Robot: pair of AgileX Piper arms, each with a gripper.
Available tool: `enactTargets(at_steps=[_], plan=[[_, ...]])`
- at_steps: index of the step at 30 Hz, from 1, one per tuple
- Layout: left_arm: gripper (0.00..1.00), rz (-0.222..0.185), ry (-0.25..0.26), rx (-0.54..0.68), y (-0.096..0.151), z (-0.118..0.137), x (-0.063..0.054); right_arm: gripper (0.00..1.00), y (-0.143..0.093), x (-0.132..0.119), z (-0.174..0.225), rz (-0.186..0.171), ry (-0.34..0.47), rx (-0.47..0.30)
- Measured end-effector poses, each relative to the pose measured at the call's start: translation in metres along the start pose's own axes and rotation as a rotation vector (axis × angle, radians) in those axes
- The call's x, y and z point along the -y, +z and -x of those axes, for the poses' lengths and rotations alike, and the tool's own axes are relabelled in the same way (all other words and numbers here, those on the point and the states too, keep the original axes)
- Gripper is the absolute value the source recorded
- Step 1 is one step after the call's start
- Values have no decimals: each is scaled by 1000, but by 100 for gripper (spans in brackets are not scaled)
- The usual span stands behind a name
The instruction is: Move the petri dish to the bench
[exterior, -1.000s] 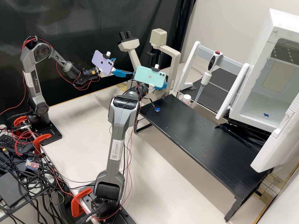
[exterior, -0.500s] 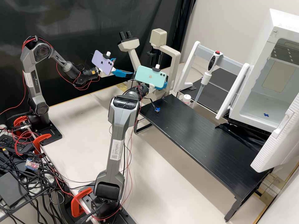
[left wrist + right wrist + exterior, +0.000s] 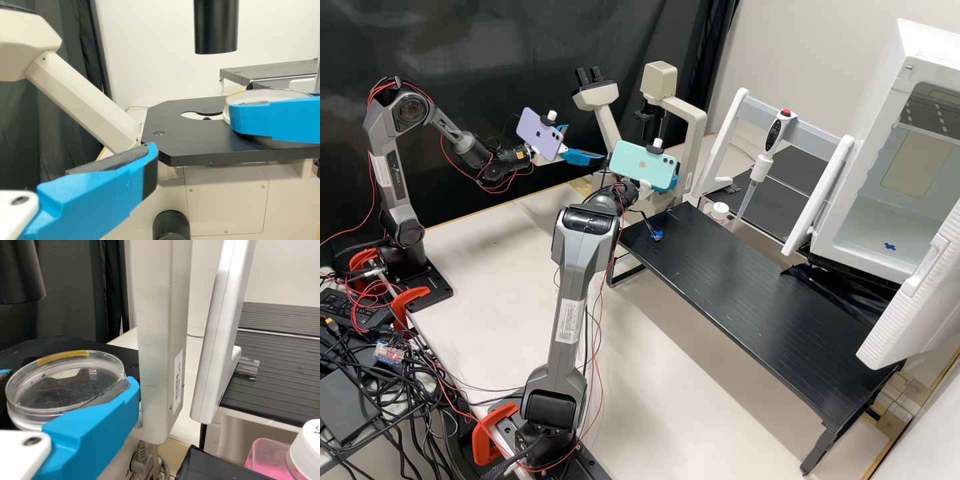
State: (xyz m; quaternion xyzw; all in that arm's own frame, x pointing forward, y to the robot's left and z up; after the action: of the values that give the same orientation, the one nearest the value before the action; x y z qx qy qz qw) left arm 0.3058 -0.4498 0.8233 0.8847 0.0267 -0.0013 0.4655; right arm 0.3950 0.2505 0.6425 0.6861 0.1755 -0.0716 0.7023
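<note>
My left gripper (image 3: 577, 143) stands open by the microscope's eyepiece side in the high view; in the left wrist view one finger of this gripper (image 3: 100, 195) shows with nothing against its pad. In the high view my right gripper (image 3: 666, 185) is partly behind the mint phone, at the microscope stage. The clear, round petri dish (image 3: 65, 382), with a yellow strip on its rim, lies level between the fingers of my right gripper (image 3: 70, 390), shut on it over the black stage. Seen in the left wrist view, a right finger partly covers the dish (image 3: 270, 95). The low black bench (image 3: 747, 293) stands alongside.
The microscope (image 3: 683, 113) surrounds the stage (image 3: 185, 142), its black objective (image 3: 216, 30) hanging above. A pipette (image 3: 763, 167) hangs on a white stand, near a white-capped bottle (image 3: 719, 212). The open incubator (image 3: 887, 200) is at the bench's far end.
In the high view my right gripper, with the mint phone, has shifted very slightly to the right. The left arm has kept still.
</note>
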Motion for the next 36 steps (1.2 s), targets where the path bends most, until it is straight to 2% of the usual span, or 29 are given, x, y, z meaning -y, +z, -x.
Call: enactTargets(at_steps=[8, 18, 22, 28, 36], plan=[[100, 0, 0, 0, 0, 0, 0, 0, 2, -1, 3, 8, 21, -12], [100, 0, 0, 0, 0, 0, 0, 0, 0, -4, 10, 52, 37, -47], [100, 0, 0, 0, 0, 0, 0, 0, -4, -4, 15, 52, 45, -70], [100, 0, 0, 0, 0, 0, 0, 0, -8, -5, 20, 68, 39, -100], [100, 0, 0, 0, 0, 0, 0, 0, -3, -6, 35, 84, 20, -92]])
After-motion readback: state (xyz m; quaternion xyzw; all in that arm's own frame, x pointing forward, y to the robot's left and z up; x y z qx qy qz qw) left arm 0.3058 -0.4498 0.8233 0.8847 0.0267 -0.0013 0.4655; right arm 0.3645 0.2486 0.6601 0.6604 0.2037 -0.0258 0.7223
